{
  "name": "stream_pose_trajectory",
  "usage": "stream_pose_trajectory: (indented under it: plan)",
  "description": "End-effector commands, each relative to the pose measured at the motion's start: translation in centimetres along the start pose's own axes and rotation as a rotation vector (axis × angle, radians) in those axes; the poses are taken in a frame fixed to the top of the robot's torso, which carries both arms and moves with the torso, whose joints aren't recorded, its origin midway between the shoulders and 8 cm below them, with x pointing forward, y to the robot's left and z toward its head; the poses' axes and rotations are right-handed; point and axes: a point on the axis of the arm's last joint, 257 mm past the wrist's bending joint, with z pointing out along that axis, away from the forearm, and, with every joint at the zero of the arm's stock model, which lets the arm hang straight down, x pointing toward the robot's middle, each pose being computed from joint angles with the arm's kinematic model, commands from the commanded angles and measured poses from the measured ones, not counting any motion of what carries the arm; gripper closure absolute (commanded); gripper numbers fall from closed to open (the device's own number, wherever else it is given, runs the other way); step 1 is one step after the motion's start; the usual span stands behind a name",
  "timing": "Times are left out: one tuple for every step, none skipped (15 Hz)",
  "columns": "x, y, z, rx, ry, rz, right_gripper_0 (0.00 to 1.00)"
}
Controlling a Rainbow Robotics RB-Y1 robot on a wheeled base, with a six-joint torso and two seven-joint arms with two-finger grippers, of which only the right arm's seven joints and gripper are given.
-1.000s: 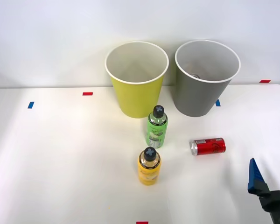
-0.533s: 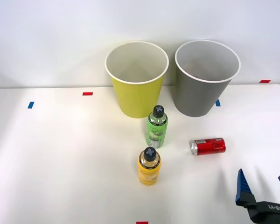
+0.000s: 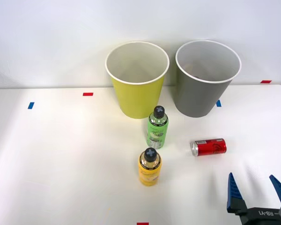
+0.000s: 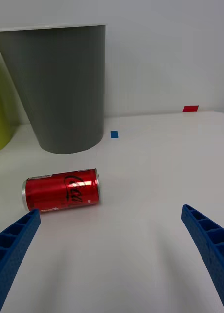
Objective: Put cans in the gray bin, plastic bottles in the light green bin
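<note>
A red can [image 3: 209, 146] [image 4: 61, 189] lies on its side on the white table, in front of the gray bin [image 3: 207, 78] [image 4: 60, 86]. Left of that bin stands the light green bin [image 3: 137, 79] [image 4: 0, 120]. Two black-capped plastic bottles stand upright in front of the light green bin: a green one [image 3: 157, 127] and, nearer me, a yellow-orange one [image 3: 150, 167]. My right gripper [image 3: 257, 189] [image 4: 112, 230] is open at the table's near right, short of the can and a little to its right, holding nothing.
Small red tape marks [image 3: 87, 94] [image 3: 266, 81] and blue tape marks [image 3: 31, 105] [image 4: 114, 134] are stuck to the table. Another red mark [image 3: 143, 223] sits at the front edge. A pale wall rises behind the bins. The table's left half is bare.
My right gripper has come in from the right, moving left and a little back toward me, and both open fingers now show. The can, bottles and bins have not moved.
</note>
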Motion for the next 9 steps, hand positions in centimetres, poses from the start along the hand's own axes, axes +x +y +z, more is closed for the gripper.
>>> stream_pose_trajectory:
  plan:
    - [-0.2, 1.4, -0.8, -0.055, -0.012, 0.043, 0.00]
    - [-0.3, 2.0, -1.2, -0.077, -0.016, 0.055, 0.00]
    - [-0.3, 2.3, -1.5, -0.090, -0.017, 0.063, 0.00]
    - [-0.3, 2.7, -2.0, -0.107, -0.015, 0.083, 0.00]
    - [-0.2, 2.8, -2.4, -0.117, -0.011, 0.092, 0.00]
    - [0.1, 2.8, -2.9, -0.124, 0.001, 0.100, 0.00]
    - [0.5, 2.9, -3.5, -0.134, 0.016, 0.105, 0.00]
    - [1.2, 3.1, -4.0, -0.141, 0.044, 0.116, 0.00]
    - [1.7, 3.3, -4.5, -0.151, 0.066, 0.119, 0.00]
